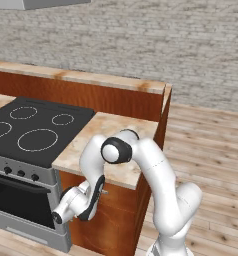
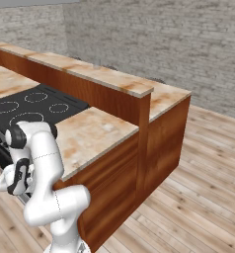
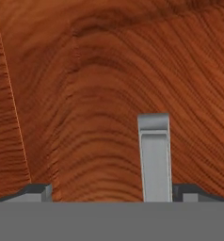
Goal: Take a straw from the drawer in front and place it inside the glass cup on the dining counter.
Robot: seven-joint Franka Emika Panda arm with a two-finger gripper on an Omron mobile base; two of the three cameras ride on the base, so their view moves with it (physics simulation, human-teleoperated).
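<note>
Reaching low, the white arm folds down in front of the wood cabinet under the small marbled desk (image 1: 98,145), w/ its hand beside the stove (image 1: 28,135) front. Hand cam sits right up against the drawer (image 3: 114,80) front: reddish-brown wood grain across the whole view, a faint vertical seam near the left edge. Silver bar handle (image 3: 154,157) stands upright in the lower middle-right of that view, its end just above the fingers (image 3: 111,193). The two dark tips show at the bottom, one far left, one far right, spread wide apart; handle lies between them, close by the right tip, not pinched. Can't tell if the right tip touches it.

From the left base cam the hand is below desk level, wrist pointing toward the cabinet face; the tips themselves are hidden behind the wrist there. Right base cam shows the same hand low at the left edge, next to the stove.

Dining desk (image 2: 95,74), long & beige w/ rust blotches, runs behind on its raised wood base. Drawer looks closed; straw & glass cup not made out
</note>
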